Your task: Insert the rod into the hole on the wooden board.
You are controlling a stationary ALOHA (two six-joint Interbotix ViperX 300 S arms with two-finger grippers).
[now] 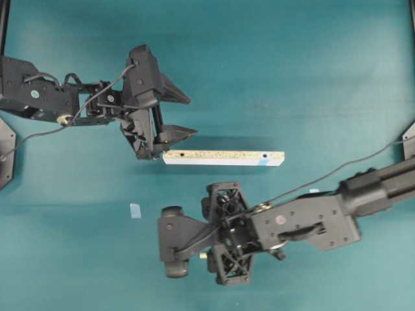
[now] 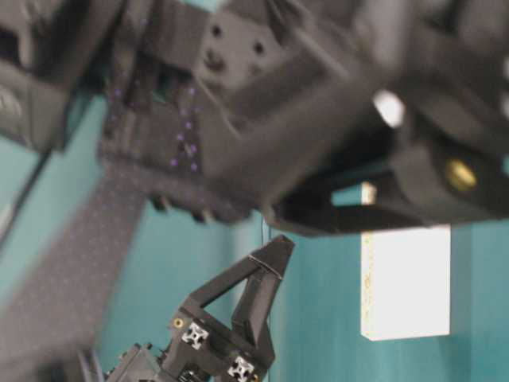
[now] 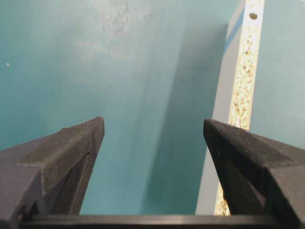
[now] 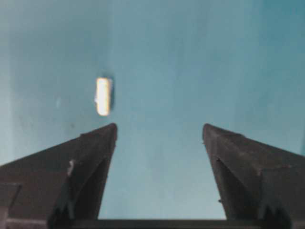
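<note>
Here the rod, a tiny short cream-beige cylindrical peg (image 4: pixel 103 96), lies flat on the teal table surface (image 1: pixel 292 71), untouched, just ahead of the right gripper's left-hand fingertip in the right wrist view and outside the gap between the two fingers. In the overhead view only a small pale end of it (image 1: pixel 203 255) peeks out from under the right arm's wrist. The right gripper (image 4: pixel 159 131) stands with its black fingers spread wide and nothing between them but bare table. Well apart from the rod, up the table, the long narrow pale wooden board (image 1: pixel 224 157) with its speckled particleboard face lies flat and level across the middle of the overhead view. The hole, a small dark round one (image 1: pixel 264 155), sits near the board's right end beside a light-blue mark at that end's lower edge; a second small dark hole (image 1: pixel 182 155) sits near the left end. The left gripper (image 1: pixel 183 115) hovers just beside the board's left end, its black fingers wide apart and holding nothing; in the left wrist view the board runs past the right-hand finger, outside the gap. A small pale-blue tape square (image 1: pixel 135 210) lies on the table left of the right arm.
</note>
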